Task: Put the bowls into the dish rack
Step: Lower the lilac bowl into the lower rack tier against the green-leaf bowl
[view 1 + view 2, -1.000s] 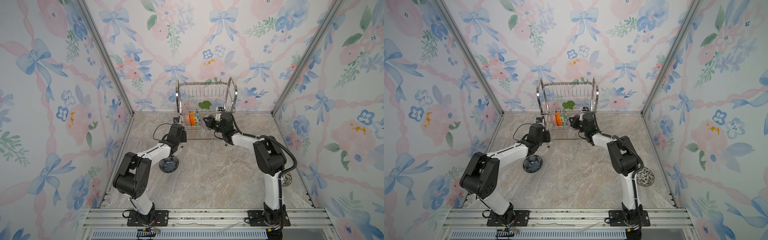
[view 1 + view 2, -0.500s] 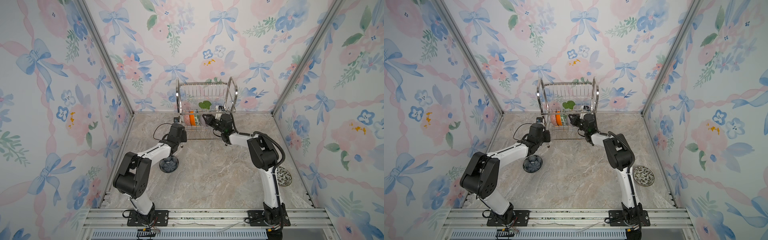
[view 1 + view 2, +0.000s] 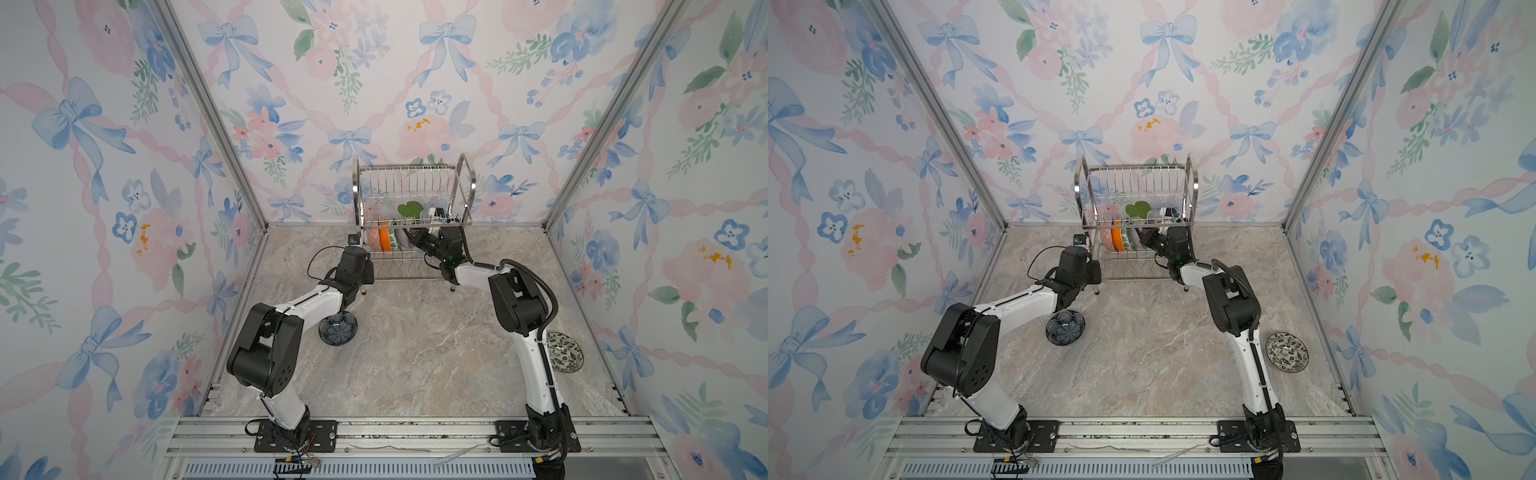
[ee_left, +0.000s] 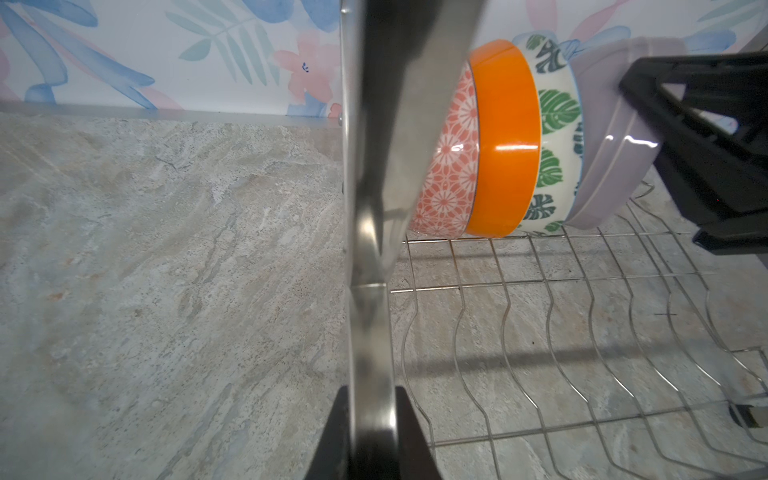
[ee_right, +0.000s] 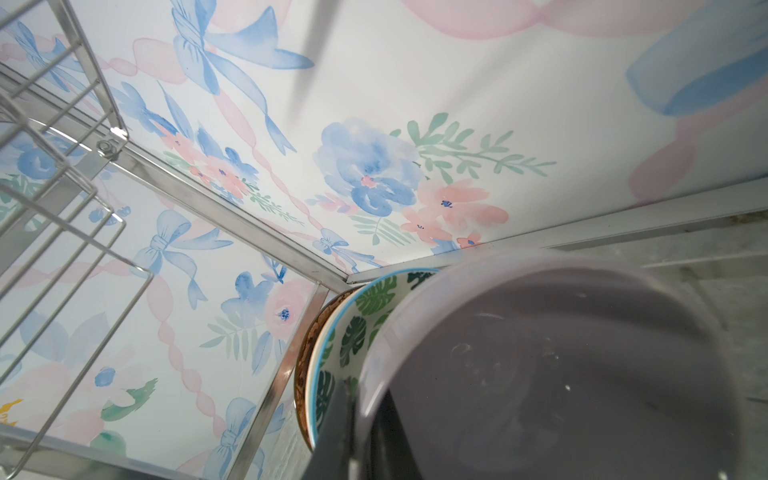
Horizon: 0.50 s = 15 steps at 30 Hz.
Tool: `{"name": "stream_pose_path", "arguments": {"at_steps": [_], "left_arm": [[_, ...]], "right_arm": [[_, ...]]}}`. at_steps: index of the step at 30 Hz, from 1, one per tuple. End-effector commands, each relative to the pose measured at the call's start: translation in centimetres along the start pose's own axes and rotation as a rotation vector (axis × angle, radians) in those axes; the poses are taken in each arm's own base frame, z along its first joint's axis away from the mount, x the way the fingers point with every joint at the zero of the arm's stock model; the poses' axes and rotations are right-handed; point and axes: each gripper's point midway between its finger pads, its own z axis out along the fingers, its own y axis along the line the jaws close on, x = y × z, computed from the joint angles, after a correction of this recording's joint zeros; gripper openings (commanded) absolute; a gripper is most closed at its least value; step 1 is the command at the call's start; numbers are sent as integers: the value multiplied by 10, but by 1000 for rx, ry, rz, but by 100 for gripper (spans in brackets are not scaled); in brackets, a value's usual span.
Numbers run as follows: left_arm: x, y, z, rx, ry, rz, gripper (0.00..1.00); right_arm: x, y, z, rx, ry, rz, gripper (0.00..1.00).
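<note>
On the marble tabletop (image 3: 415, 357), the left gripper (image 4: 370, 399) clamps the side frame of the dish rack (image 3: 409, 178) while the right gripper (image 5: 361, 432) pinches the lilac bowl (image 4: 611, 137), beside the leaf-print bowl (image 4: 557, 137) in the lower tier.

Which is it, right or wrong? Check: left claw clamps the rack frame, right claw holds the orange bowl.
Wrong: the right claw holds the lilac bowl, not the orange bowl, per the left wrist view. The left claw does clamp the rack frame.
</note>
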Motion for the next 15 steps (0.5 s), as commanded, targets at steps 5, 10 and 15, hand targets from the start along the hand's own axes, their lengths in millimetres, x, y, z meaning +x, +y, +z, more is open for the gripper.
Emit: {"name": "stream_pose_path", "arguments": {"at_steps": [5,10,15], "left_arm": [[26,-7,8,18,89,81,0],[26,-7,8,14,89,83,0],[24,-5,7,7,85,79,0]], "right_arm": [[-22,8,1,-121,-21,2,0],[-21,-2,-4,-113,-3,9,0],[-15,-21,-7,-18,49,2,2]]}}
